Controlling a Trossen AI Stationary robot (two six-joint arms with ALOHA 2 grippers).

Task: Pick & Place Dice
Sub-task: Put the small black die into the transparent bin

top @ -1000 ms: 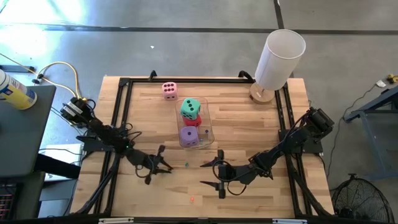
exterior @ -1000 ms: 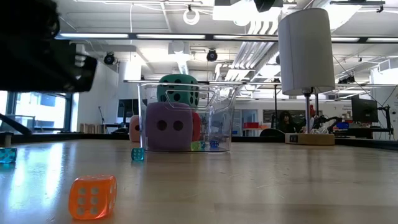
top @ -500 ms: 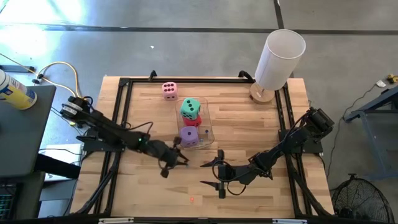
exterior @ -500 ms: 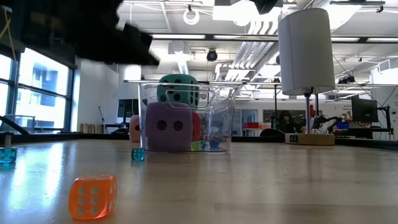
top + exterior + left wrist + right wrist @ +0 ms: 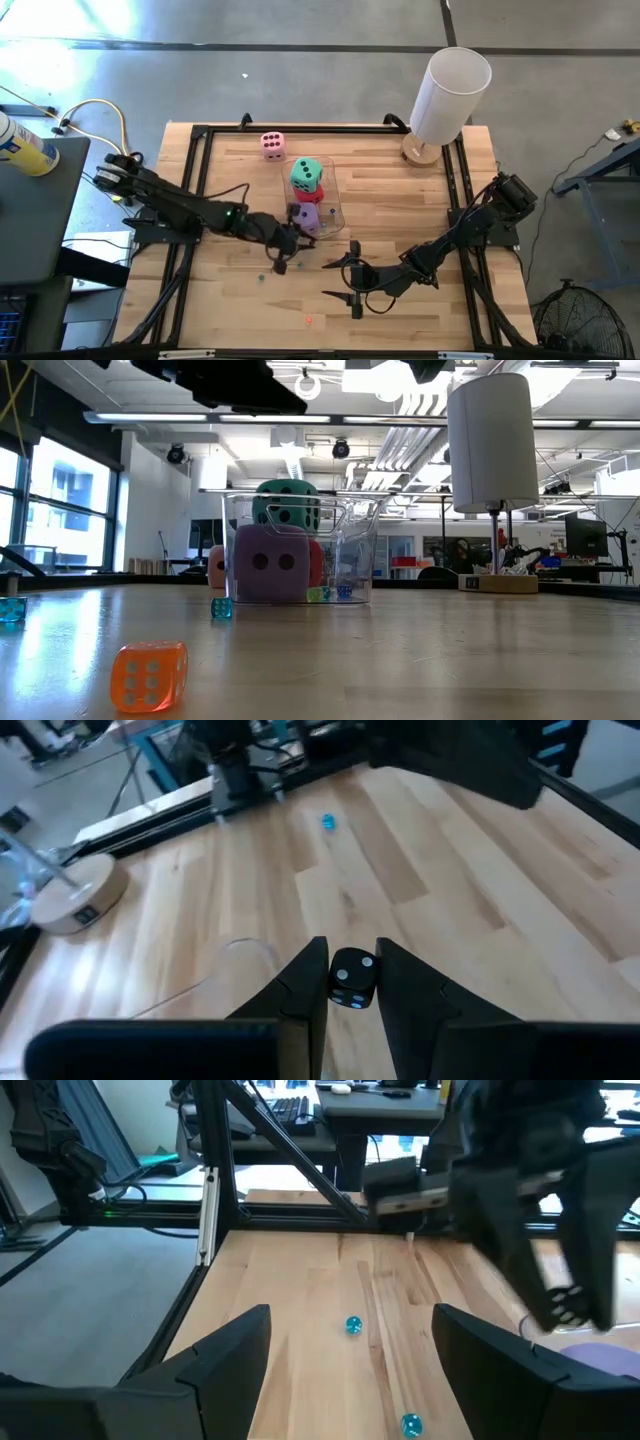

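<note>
Step in hand: apparently bringing a small black die [image 5: 352, 978] to the clear tub [image 5: 334, 206].
Left gripper [image 5: 352, 964]: hovering above the table just beside the tub's near end, by the purple die [image 5: 308, 216]; pinching the black die narrowly between both fingertips.
Doing it well: centring over the tub's open part before releasing, keeping clear of the rim and the stacked dice, letting go low.
Dice: teal [image 5: 306, 172] sitting atop red [image 5: 314, 192] in the tub, purple beside them; pink [image 5: 272, 146] lying outside, on the table beyond the tub.
Right gripper [image 5: 335, 280]: waiting high above the table's front, standing wide, holding nothing.
</note>
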